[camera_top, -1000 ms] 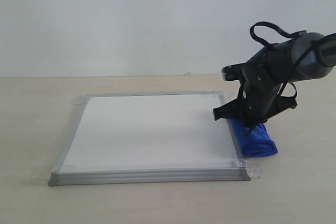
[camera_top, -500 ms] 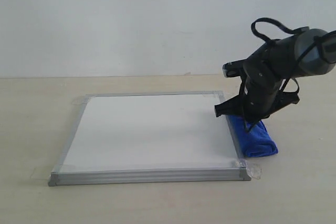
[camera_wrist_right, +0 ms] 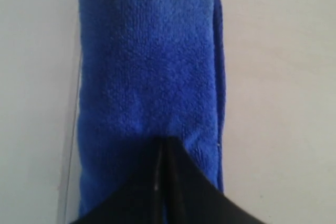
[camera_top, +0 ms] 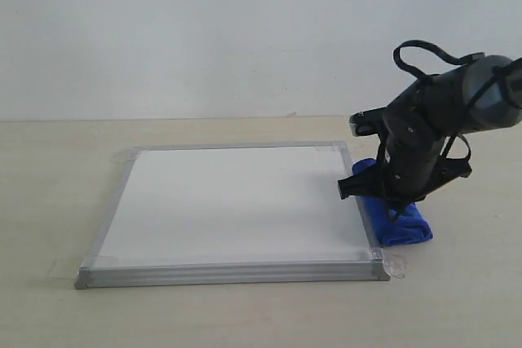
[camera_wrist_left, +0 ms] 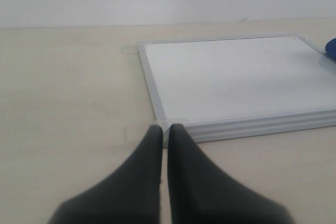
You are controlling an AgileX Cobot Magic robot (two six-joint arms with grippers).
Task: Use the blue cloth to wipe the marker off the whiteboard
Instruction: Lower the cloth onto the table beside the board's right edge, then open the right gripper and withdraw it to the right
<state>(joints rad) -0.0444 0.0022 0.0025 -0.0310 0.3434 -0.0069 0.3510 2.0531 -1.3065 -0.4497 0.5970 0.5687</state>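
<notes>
Blue cloth (camera_top: 405, 224) lies rolled on the table (camera_top: 49, 201), just beside the whiteboard (camera_top: 232, 201), at 3 o'clock of the board in the exterior view. Right gripper (camera_wrist_right: 161, 146): fingers pressed together, tips down on the cloth's top; whether any pile is caught, cannot tell. Left gripper (camera_wrist_left: 164, 131): fingers pressed together, holding nothing, tips near a board corner.

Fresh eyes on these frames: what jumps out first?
The blue cloth, bright against the pale table, lies just right of the whiteboard, the right gripper closed with its tips sunk into it. The board's face shows no red mark in any view. The left gripper, shut, points at a board corner.
</notes>
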